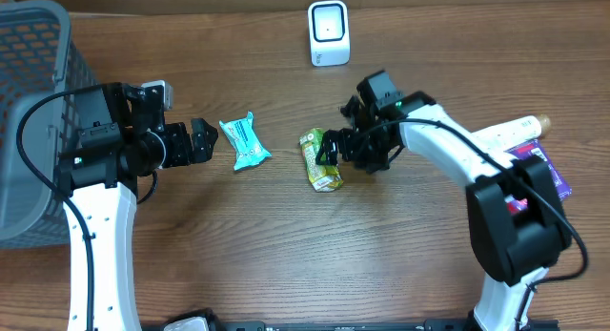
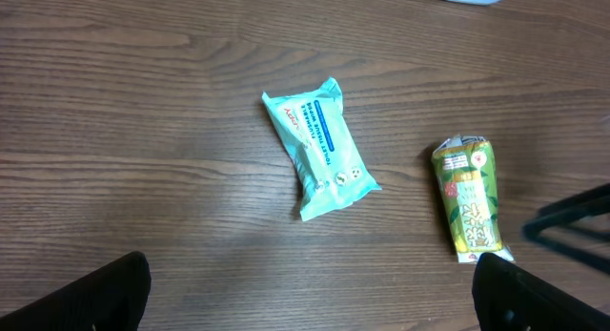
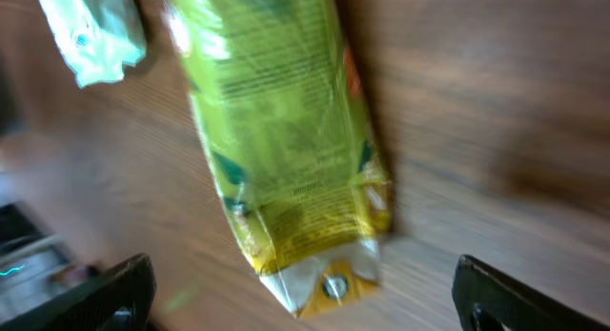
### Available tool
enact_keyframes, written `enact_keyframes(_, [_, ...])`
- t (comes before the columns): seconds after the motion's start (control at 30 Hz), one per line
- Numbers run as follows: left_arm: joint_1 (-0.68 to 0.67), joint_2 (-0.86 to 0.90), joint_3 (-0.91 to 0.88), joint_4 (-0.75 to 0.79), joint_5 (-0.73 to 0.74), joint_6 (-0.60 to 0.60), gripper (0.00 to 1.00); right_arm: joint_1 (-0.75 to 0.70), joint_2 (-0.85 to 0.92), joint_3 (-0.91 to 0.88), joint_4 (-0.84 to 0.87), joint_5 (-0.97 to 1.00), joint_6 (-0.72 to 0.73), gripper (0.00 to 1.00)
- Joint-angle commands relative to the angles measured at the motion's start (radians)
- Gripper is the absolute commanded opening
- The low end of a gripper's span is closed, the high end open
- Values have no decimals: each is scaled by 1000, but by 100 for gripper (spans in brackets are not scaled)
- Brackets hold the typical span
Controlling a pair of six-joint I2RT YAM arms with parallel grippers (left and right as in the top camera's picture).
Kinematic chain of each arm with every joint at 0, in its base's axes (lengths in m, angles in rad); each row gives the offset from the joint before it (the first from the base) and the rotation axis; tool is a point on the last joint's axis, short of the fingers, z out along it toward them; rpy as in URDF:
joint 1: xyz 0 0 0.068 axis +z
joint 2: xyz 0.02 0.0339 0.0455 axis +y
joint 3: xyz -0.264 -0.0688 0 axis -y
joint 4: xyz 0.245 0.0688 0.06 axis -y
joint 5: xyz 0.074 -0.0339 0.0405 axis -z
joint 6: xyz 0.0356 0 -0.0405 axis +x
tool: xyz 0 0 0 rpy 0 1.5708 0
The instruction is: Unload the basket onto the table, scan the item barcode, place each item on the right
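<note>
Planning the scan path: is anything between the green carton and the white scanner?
Nothing visible does. Only bare table lies between the green carton and the white scanner; the teal packet sits off to one side.

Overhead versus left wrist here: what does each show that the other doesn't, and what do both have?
Only overhead: the grey basket at the left edge, the purple packet far right, the whole white scanner, the left arm and right arm. Only left wrist: the label print on the teal packet and the green carton, seen close up. Both: the teal packet and green carton lying apart on the wooden table.
</note>
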Motion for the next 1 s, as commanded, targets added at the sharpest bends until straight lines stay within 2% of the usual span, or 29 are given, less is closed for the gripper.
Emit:
enact_keyframes(0.0, [-2,-9,14,1,11,11,100,32,-68,64,-12,168,-111,100])
enact_keyframes(0.33, [-2,-9,14,1,11,12,100,161,72,51,13,169,-140,99])
enact_keyframes(0.47, [-2,-9,14,1,11,12,100,161,98,52,9,169,-137,85])
enact_keyframes(0.73, [-2,-9,14,1,11,12,100,86,98,52,1,169,-83,65])
enact_keyframes(0.87, [-2,-9,14,1,11,12,100,65,98,52,1,168,-83,47])
enact_keyframes(0.97, [-2,-9,14,1,11,11,100,55,98,51,-2,169,-82,44])
